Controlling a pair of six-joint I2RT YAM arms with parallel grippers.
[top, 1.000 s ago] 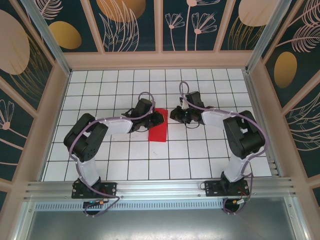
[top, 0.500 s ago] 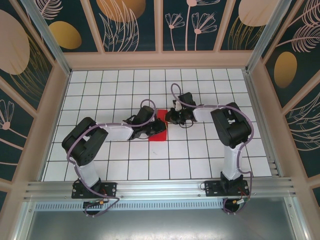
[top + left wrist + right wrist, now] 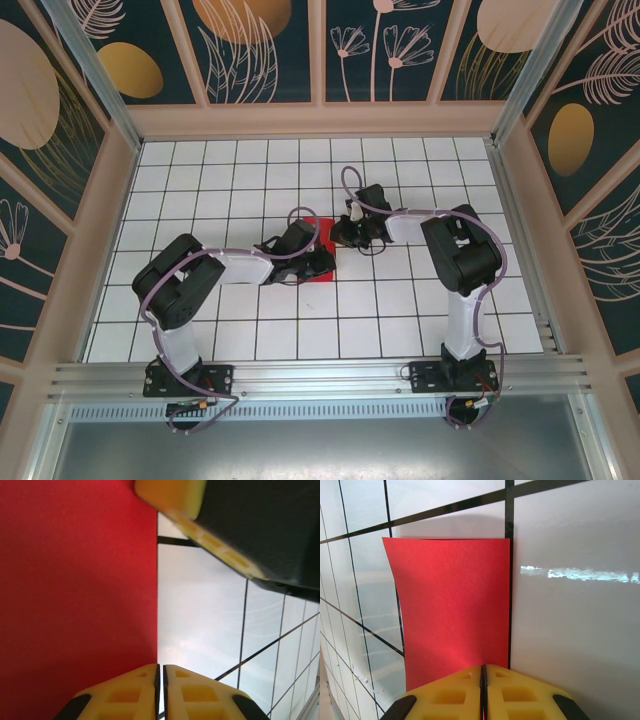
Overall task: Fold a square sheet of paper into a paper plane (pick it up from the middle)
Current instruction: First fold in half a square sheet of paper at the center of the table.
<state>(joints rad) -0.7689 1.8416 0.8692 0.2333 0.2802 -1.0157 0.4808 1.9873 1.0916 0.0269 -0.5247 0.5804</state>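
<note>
Since a second ago the left arm has swung in over the sheet and the right arm has drawn closer from the far side, so more of the red is covered than before. The thin bright red sheet of paper (image 3: 455, 605) lies flat on the white tiled table top with black grid lines (image 3: 400, 310), near the middle. It is a plain upright rectangle, which looks to me like the square folded in half.

The left gripper (image 3: 160, 666) has its yellow fingers pressed together, tips right at the paper's long straight edge. The right gripper (image 3: 482, 666) is likewise closed, sitting on the same edge at the other end. I cannot tell whether either has paper nipped between its tips or only bears down on it.

I'd say they are setting the first crease. To do that well, one closed tip should pin the edge while the other slides slowly along it, low and flat. If both push at once the light sheet may skid or buckle. The far left side already curls a little, so the pressure should stay on the fold line.
</note>
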